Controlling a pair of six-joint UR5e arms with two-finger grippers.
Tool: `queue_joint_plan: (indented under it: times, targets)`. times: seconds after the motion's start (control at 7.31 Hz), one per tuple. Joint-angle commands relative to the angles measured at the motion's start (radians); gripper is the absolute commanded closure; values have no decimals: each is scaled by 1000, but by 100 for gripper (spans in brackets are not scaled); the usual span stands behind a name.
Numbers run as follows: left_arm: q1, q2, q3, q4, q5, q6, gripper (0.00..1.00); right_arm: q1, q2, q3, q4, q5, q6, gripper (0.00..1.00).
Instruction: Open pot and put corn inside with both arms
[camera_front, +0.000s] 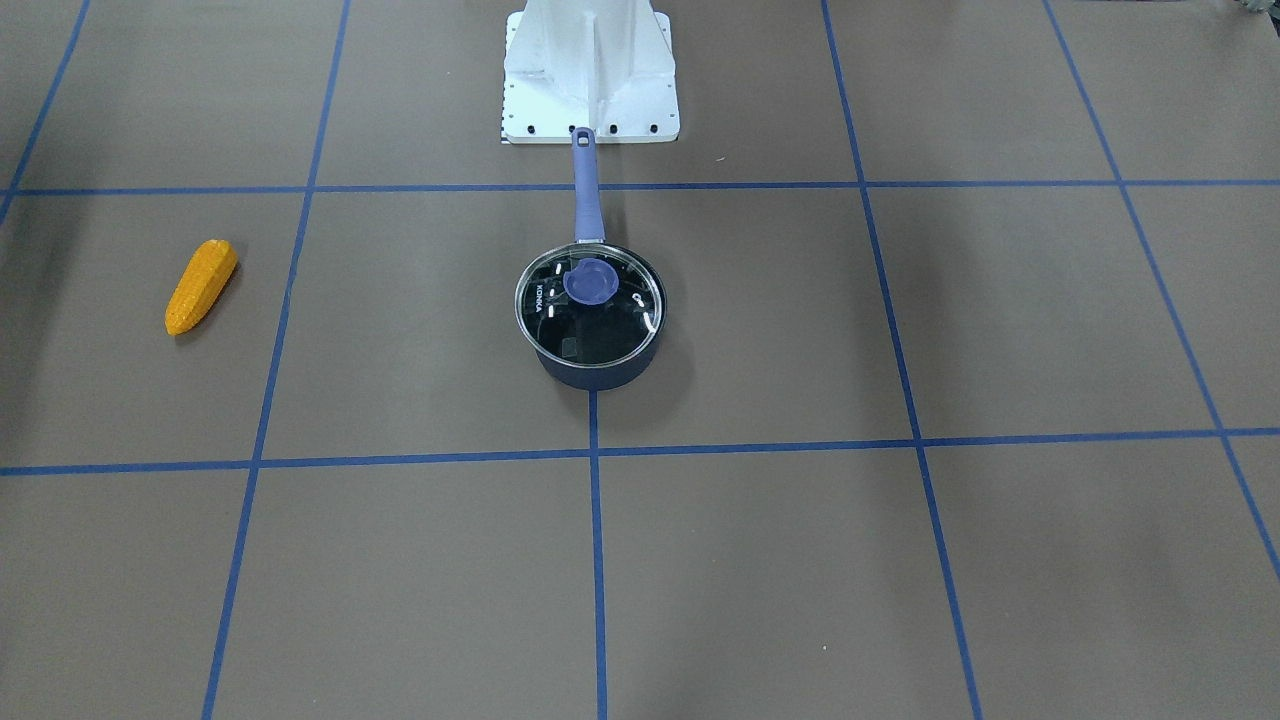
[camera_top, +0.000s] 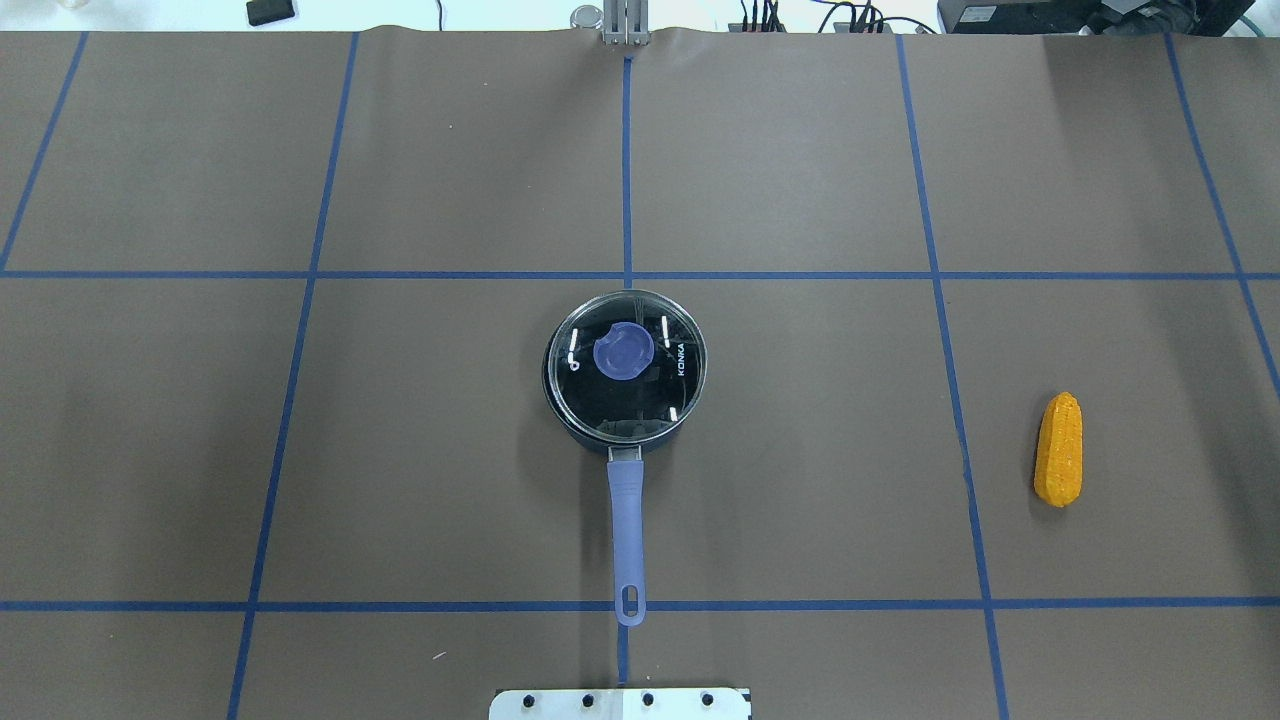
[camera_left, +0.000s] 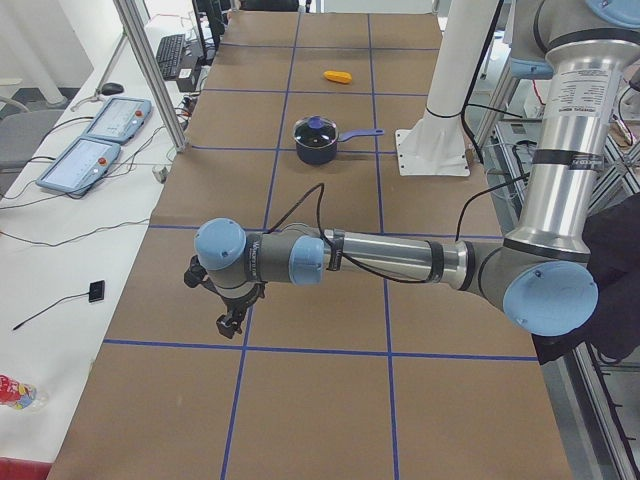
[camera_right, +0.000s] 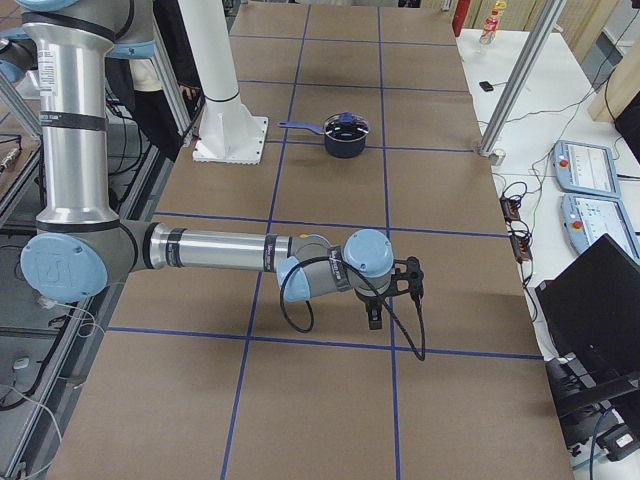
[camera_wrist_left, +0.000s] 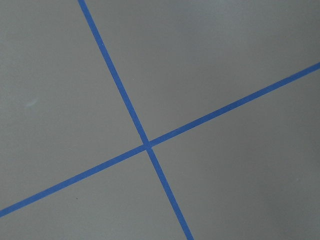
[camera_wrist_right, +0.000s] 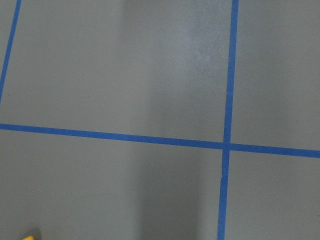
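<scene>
Brown table (camera_top: 800, 150) holds pot (camera_front: 592, 376) and corn (camera_top: 1059, 450) — well apart from left tool (camera_left: 228, 323), right tool (camera_right: 375, 318) (grip: cannot tell).

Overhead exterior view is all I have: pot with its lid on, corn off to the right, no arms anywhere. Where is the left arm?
Observer: In the exterior left view, the left arm is stretched out low over the table near its left end, far from the pot.
Operator: And the right arm, is it anywhere near the corn?
Observer: No. In the exterior right view, the right arm reaches out low over the table's right end, at the near end of that view. The pot is far up the table from it, and the corn does not show in that view.
</scene>
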Motion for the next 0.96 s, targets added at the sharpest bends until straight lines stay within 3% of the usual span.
queue_joint_plan:
  times: [0.0,0.41,0.82]
  targets:
    - [0,0,0,0,0,-1,2,0,3,1,2,3,1,0]
    - [3,-12,-9,0,-2,-63,2,-2,-11,5,2,32,43,0]
    - [92,-21,-180,0,-3,-383,2,-125,-28,146,8,28,327,0]
